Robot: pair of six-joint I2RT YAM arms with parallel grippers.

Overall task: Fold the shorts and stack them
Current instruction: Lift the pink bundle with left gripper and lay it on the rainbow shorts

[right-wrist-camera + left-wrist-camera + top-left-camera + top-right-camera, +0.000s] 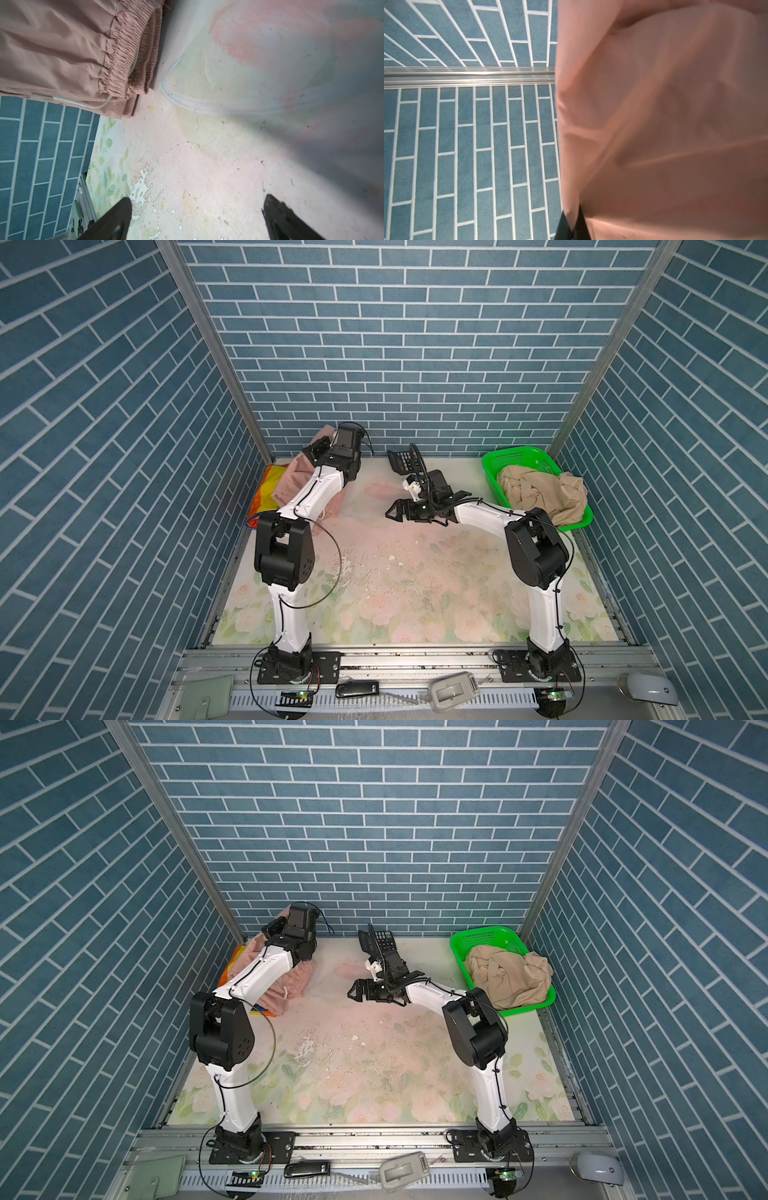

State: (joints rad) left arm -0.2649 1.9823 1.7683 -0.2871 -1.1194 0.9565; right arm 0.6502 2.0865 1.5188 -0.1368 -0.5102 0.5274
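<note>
The dusty pink fabric shorts lie folded at middle left of both top views, on top of the shiny rainbow-striped shorts, with their gathered waistband facing frame right. We judge the next fold turns on this: the nearer left gripper is clamped on a raised pink edge above them. The right gripper hovers wide open near the waistband, to its right. The crumpled beige shorts sit in the green plastic mesh basket at right.

Pink shorts blur close-up, hiding most of the left end effector.
</note>
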